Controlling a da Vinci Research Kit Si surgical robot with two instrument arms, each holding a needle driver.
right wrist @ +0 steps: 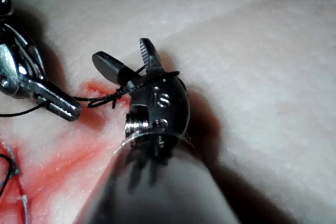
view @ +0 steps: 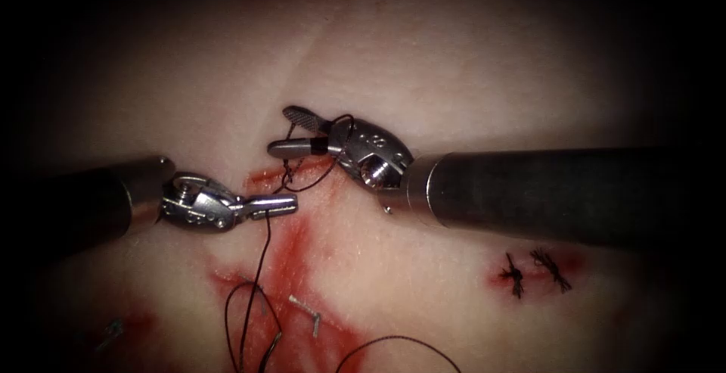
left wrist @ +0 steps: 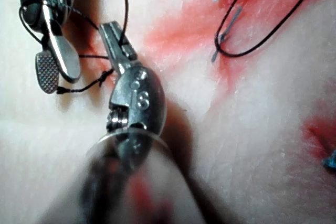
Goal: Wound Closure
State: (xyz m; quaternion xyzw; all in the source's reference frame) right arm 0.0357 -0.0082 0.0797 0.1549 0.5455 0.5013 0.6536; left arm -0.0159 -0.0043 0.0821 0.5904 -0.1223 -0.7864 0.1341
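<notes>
My left tool [view: 286, 203] comes in from the left, its jaws shut on the dark thread [view: 259, 267] just below the cut's upper end [view: 266, 176]; up close, the thread crosses the shut jaws [left wrist: 114, 40]. My right tool [view: 278, 129] reaches in from the right with its jaws open, holding nothing, and thread is looped around its jaws and wrist [right wrist: 122, 52]. The thread runs from this loop to a small knot at the cut. The curved needle [view: 305, 311] lies free on the tissue in the red fluid [view: 299, 259], below both tools and not in the tissue [left wrist: 227, 22].
Two finished stitches with dark cut ends [view: 514, 275] [view: 552, 268] sit to the right, under the right shaft [view: 544, 195]. Loose thread curls along the lower edge [view: 393, 343]. A small bluish thread end [view: 113, 331] lies at the lower left.
</notes>
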